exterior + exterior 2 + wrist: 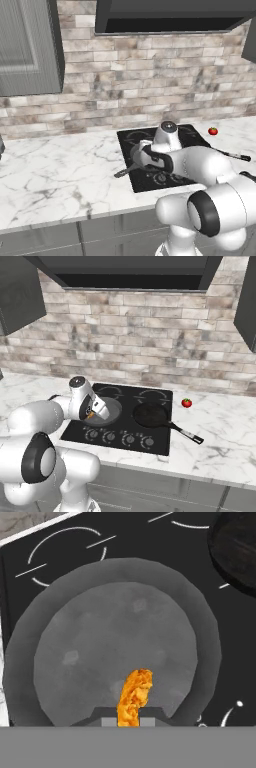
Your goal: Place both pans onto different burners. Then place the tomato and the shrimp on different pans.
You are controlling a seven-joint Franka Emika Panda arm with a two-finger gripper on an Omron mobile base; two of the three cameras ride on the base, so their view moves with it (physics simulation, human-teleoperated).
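Hand view: shrimp (134, 698) orange, curved, bumpy, elongated.

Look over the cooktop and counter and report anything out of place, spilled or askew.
Nothing spilled or damaged. Both pans sit level on burners: the grey skillet front left, the black pan front right. The gripper is shut on the shrimp above the skillet. The tomato sits on the counter, not yet panned.

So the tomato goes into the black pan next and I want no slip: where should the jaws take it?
Likely from straight above, jaws closing across the middle of the tomato. It is a small round ball sitting free on the marble counter, right of the cooktop, with its green top up. Nothing crowds it, so any closing direction should do.
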